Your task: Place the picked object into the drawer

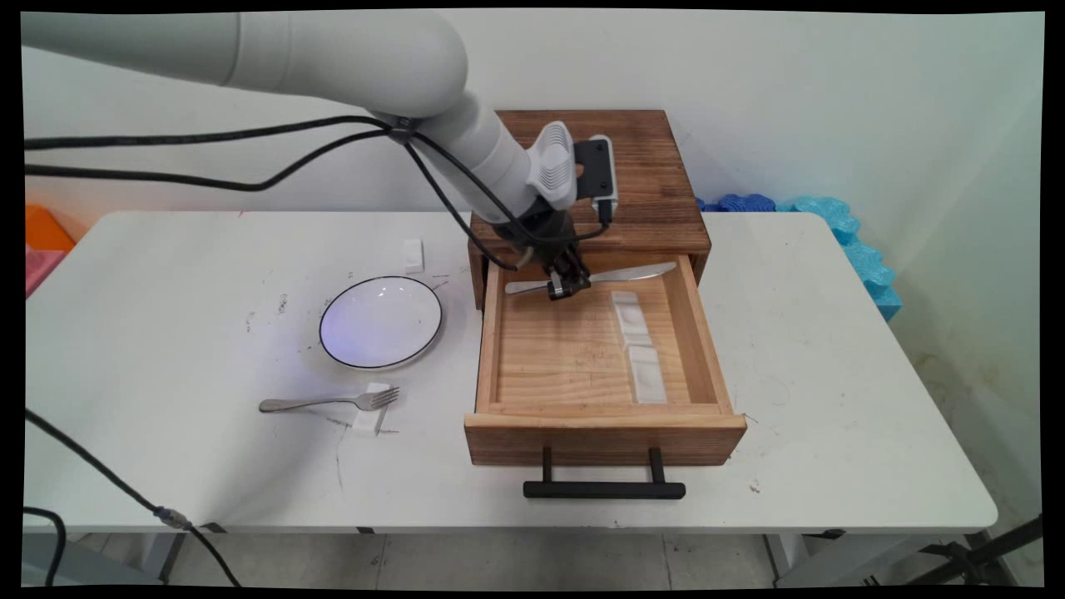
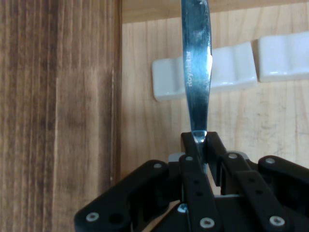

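Over the back of the open wooden drawer (image 1: pixel 582 349), jaws of the black gripper (image 1: pixel 564 285) clenched on a silver table knife (image 1: pixel 636 272), gripped near the middle of its length. Knife held roughly level and crosswise, handle end poking toward the drawer's left wall, blade tip reaching toward the right wall, lifted clear of the drawer floor as far as can be judged. From the hand view, gripper (image 2: pixel 200 145) pinching the knife (image 2: pixel 196 72) edge-on, blade running straight up the picture, lettering on it small but readable. Below the blade, two white rests (image 1: pixel 638 345) lying end to end on the drawer floor, right of centre; same two white rests (image 2: pixel 212 72) seen past the knife in the hand view. Drawer pulled out of a dark wooden cabinet (image 1: pixel 632 166), black handle (image 1: pixel 604 489) at its front. Left on the white counter (image 1: pixel 832 374), a white plate (image 1: pixel 381 321) with a dark rim, and nearer the front a fork (image 1: pixel 329 403) with its tines on a small white rest (image 1: pixel 370 408). Another small white block (image 1: pixel 413 254) behind the plate.
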`<state>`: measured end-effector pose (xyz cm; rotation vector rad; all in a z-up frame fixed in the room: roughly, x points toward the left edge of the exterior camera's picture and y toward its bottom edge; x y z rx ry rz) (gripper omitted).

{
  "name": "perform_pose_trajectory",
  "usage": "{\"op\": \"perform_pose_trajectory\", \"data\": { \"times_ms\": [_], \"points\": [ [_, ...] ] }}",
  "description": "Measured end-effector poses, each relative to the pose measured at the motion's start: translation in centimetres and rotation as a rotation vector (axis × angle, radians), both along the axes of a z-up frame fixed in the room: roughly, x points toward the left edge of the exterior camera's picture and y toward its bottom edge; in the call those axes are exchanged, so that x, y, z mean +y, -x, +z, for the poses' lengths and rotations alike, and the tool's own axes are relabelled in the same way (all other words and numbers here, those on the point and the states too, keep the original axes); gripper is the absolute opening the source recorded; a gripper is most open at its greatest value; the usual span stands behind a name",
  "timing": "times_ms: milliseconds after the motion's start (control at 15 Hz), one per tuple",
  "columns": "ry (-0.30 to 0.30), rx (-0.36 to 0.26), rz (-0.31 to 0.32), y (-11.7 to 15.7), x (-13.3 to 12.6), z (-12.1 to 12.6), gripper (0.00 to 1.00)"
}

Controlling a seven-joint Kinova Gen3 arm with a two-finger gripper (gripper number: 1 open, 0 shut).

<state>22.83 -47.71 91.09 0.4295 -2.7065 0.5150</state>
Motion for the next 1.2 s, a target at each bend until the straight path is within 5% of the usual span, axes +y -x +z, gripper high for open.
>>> {"op": "perform_pose_trajectory", "data": {
  "times_ms": [1200],
  "points": [
    [-0.026,-0.023,0.003,2.9,-2.0,-5.1,0.0]
  ]
}}
